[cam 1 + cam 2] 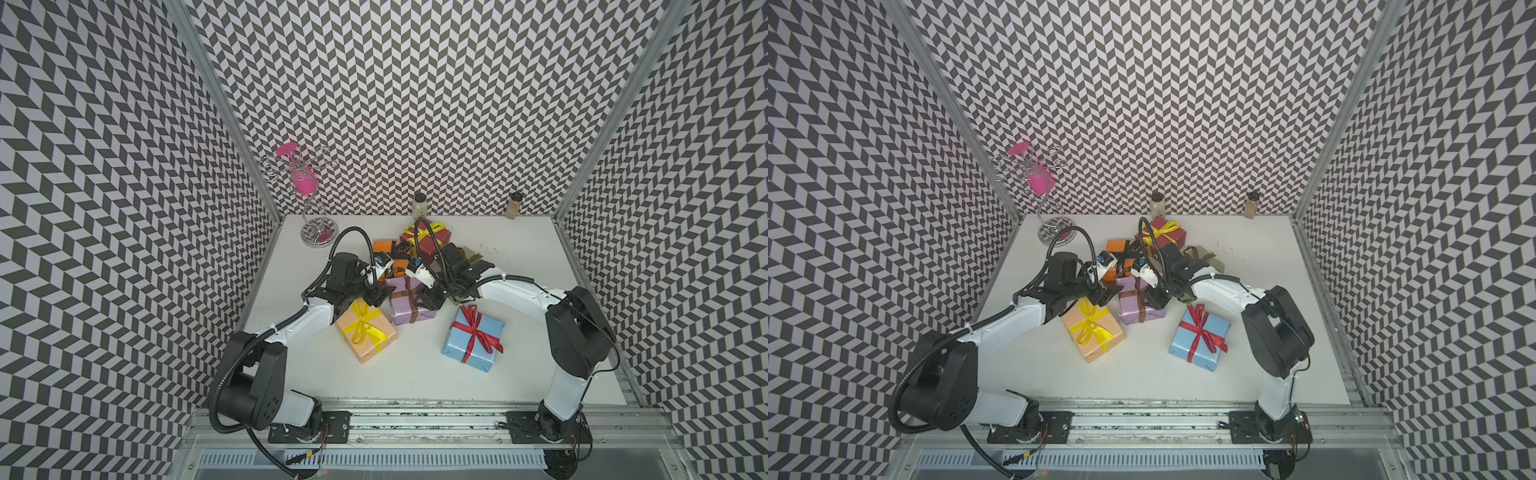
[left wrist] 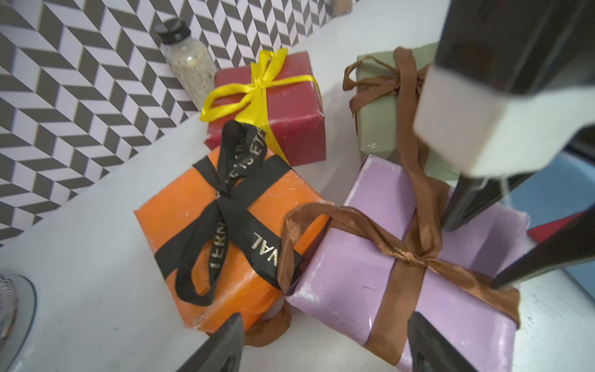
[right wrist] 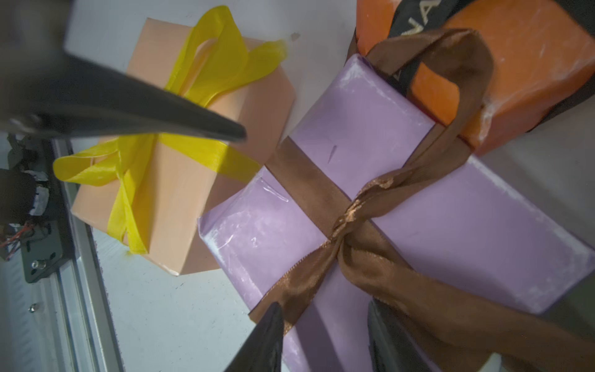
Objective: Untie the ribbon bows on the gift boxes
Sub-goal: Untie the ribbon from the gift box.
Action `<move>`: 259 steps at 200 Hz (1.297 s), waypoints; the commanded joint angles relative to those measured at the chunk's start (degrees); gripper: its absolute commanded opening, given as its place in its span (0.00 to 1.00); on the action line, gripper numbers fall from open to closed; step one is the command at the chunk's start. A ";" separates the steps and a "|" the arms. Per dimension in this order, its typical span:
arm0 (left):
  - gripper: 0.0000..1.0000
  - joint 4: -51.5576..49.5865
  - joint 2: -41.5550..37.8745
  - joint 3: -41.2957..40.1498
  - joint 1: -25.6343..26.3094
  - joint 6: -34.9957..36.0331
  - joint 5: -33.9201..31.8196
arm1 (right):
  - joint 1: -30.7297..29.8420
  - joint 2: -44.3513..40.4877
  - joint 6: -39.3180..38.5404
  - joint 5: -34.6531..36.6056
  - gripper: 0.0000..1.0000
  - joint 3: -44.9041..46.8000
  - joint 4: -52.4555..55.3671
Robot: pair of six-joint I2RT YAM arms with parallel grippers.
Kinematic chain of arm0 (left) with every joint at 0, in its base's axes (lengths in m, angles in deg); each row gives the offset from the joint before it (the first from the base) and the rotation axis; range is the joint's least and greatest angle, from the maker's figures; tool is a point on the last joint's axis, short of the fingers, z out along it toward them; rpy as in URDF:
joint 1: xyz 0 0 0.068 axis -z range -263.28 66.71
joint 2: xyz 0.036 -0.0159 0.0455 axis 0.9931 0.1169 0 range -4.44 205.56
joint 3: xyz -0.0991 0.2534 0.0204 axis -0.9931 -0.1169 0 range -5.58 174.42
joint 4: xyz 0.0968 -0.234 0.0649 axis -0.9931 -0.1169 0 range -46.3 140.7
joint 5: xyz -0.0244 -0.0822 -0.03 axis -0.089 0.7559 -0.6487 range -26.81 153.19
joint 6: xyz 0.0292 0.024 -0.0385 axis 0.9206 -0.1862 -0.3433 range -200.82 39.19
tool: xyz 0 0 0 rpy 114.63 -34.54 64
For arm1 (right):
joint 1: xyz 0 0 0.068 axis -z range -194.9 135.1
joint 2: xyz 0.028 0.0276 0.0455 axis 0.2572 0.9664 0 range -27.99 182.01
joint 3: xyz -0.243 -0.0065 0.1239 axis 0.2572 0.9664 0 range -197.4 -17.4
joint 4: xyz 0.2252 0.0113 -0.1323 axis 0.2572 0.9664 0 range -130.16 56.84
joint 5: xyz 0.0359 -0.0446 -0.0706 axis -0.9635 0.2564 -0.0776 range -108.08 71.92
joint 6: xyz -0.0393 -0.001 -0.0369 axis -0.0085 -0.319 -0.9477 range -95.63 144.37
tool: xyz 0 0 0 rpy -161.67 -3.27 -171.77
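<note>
Six gift boxes are lying on the counter, near the middle in both top views. The peach box, lilac box and light blue box are sitting lower. The orange box, dark red box and sage green box are sitting higher.

Six ribbons are binding them:
- two yellow, one on peach and one on dark red
- two brown, one on lilac and one on sage green
- one red ribbon on light blue
- one black ribbon on orange

Two jars are standing at the back wall, well apart. One metal stand is carrying one pink glass at the upper left.

The left gripper is hanging released, jaws wide, just beside the lilac box. The right gripper is standing with jaws apart over the lilac box near the brown knot, grasping nothing that I can see.
</note>
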 commanded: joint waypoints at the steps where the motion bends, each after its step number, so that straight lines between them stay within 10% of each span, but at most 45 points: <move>1: 0.81 2.48 3.35 2.81 0.79 -0.69 -3.91 | -0.85 0.10 3.20 0.74 0.45 0.35 -3.47; 95: 0.81 3.53 9.99 6.68 1.36 -1.81 -6.06 | -4.02 2.65 4.08 3.56 0.44 0.67 -4.29; 139: 0.82 3.19 11.58 7.15 1.96 -1.93 -9.36 | -4.51 3.97 3.90 8.72 0.21 0.87 -4.68; 176: 0.82 1.79 13.20 8.08 1.99 -1.94 -11.87 | -4.51 0.97 1.27 5.03 0.00 1.65 -2.78; 259: 0.82 -1.25 16.77 10.70 1.95 -2.11 -14.83 | -4.51 -11.75 -15.21 -9.22 0.00 4.14 9.20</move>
